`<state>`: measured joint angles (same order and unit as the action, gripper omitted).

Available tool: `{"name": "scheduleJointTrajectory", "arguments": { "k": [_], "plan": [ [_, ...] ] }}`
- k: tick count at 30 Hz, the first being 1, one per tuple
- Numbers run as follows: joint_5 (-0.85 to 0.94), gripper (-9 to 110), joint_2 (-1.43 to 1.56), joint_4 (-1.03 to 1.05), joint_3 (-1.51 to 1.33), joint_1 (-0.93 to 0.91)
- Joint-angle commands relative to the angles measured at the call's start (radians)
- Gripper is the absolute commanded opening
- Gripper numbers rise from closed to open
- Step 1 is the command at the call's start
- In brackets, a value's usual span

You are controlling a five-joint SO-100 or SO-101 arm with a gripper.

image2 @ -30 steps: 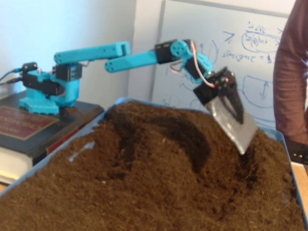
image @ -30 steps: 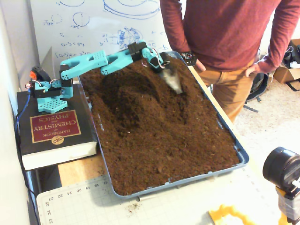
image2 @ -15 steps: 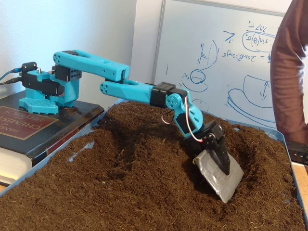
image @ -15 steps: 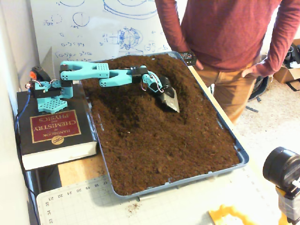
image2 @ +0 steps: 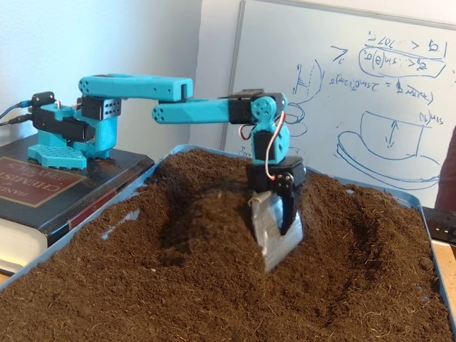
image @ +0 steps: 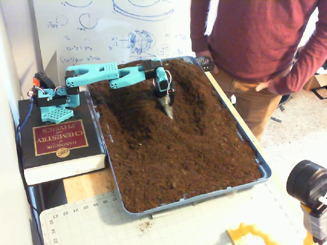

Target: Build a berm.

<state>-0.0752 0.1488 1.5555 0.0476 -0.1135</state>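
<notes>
One gripper (image2: 274, 239) (grip state unclear, metal blade attached) points down beside the berm (image2: 206, 214).

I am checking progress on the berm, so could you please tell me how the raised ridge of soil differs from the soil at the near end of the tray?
The ridge stands heaped and curved at the tray's far end; the near soil lies flat and even. The ridge has a dark shadowed furrow beside it; the near soil shows none. The arm's hand, with a grey scoop blade, points down by the ridge, far from the near soil. Both are the same loose dark-brown earth in the blue tray.
</notes>
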Motion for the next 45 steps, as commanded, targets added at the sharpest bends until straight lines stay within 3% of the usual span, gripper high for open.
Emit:
{"name": "scheduleJointTrajectory", "arguments": {
  "k": [1, 15, 21, 26, 32, 45],
  "plan": [
    [-0.008, 1, 0.163, 0.078, 0.025, 0.017],
    [-0.014, 1, 0.634, 0.107, 0.008, 0.040],
    [-0.014, 1, 0.667, 0.193, -0.061, 0.176],
    [-0.003, 1, 0.750, 0.181, -0.354, 0.270],
    [0.005, 1, 1.054, 0.156, -0.815, 0.287],
    [-0.006, 1, 1.586, -0.347, -1.842, 0.245]
  ]
}}
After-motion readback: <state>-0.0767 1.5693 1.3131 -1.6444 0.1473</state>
